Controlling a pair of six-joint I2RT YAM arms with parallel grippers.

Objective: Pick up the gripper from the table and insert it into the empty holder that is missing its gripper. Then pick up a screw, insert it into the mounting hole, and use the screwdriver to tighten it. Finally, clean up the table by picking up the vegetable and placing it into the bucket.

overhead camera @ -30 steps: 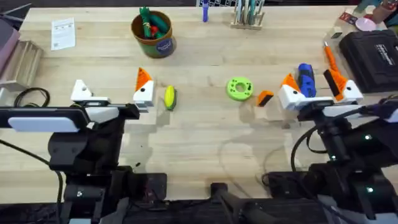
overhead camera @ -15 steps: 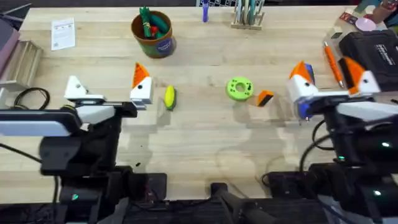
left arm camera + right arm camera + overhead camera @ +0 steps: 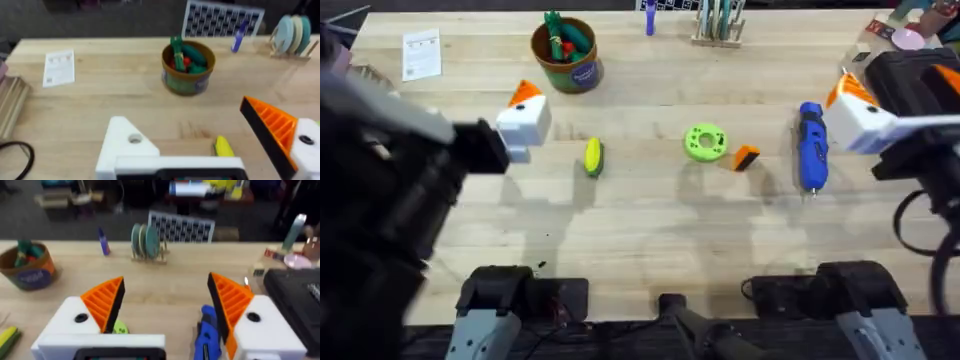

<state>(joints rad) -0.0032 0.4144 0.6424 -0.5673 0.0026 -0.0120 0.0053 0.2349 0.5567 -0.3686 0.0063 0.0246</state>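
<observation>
The tabletop [image 3: 640,250] spreads wide in the overhead view, with the left arm looming dark and blurred over its left side. The left wrist view shows what that blur hides: the left pincer [image 3: 210,145] stands wide and empty, its holder [image 3: 125,147] a bare white mount beside an orange-tipped finger. The bucket [image 3: 566,55] sits at the far side (green and red toy vegetables inside). The blue screwdriver [image 3: 811,147] lies just beside the right pincer [image 3: 165,312], which is spread wide and holds nothing, both orange tips on. A green disc [image 3: 705,141] lies mid-table, the vegetable [image 3: 592,156] to its left, the small orange piece [image 3: 746,157] just right of the disc.
</observation>
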